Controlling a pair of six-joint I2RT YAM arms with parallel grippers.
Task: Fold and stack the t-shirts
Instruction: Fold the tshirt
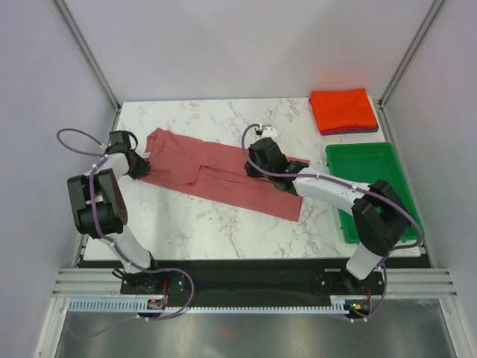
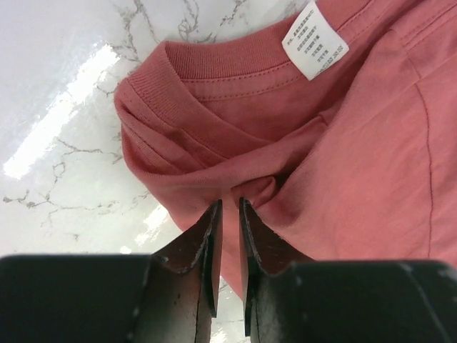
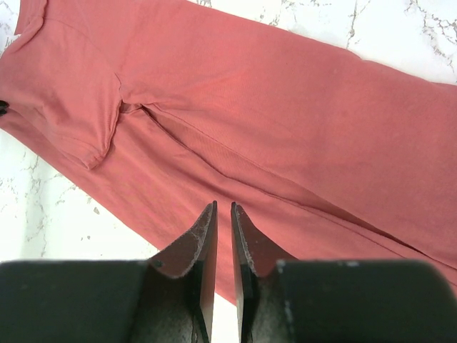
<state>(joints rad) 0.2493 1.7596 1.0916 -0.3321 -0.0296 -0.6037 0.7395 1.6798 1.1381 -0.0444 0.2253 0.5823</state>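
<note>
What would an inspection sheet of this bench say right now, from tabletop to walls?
Surface: white marble-look table.
Job's things: rose shirt stretched slantwise across the middle; orange shirt folded on a maroon shirt, far right corner.
Clutter: green tray at the right edge.
End effectors: left end effector nearly closed just over the rose shirt by its collar; right end effector nearly closed above that shirt, holding nothing.
Cables: purple cables looped along both arms.
Surroundings: pale walls, metal posts.
</note>
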